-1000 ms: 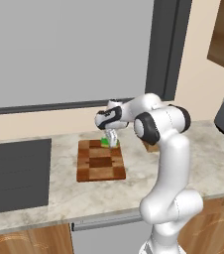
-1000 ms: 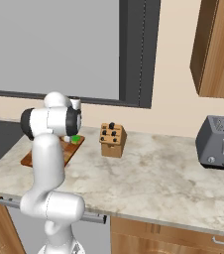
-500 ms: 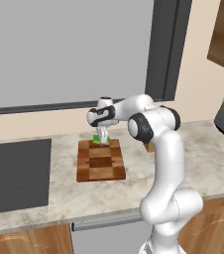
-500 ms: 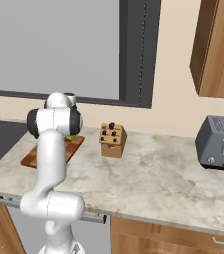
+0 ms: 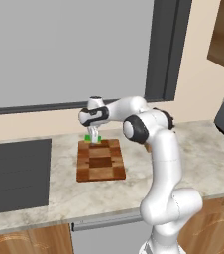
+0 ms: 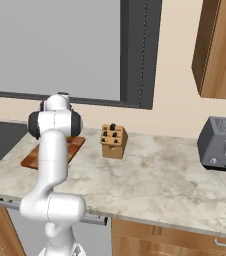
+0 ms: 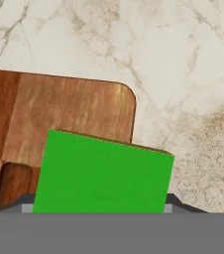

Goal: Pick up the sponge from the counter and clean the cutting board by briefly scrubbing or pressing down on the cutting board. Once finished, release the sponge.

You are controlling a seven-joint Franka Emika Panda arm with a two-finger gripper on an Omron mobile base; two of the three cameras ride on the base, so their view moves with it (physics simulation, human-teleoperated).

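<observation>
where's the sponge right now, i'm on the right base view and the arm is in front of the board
Observer: From the left base view, the sponge is at the tip of the gripper, by the far edge of the cutting board.
Operator: gripped or just lying there
Observer: In the hand view it sits squarely between the jaws, so it looks gripped.
Operator: which part of the board
Observer: The hand view shows it overlapping a rounded corner of the board, with its other end past the edge, over the counter.
</observation>
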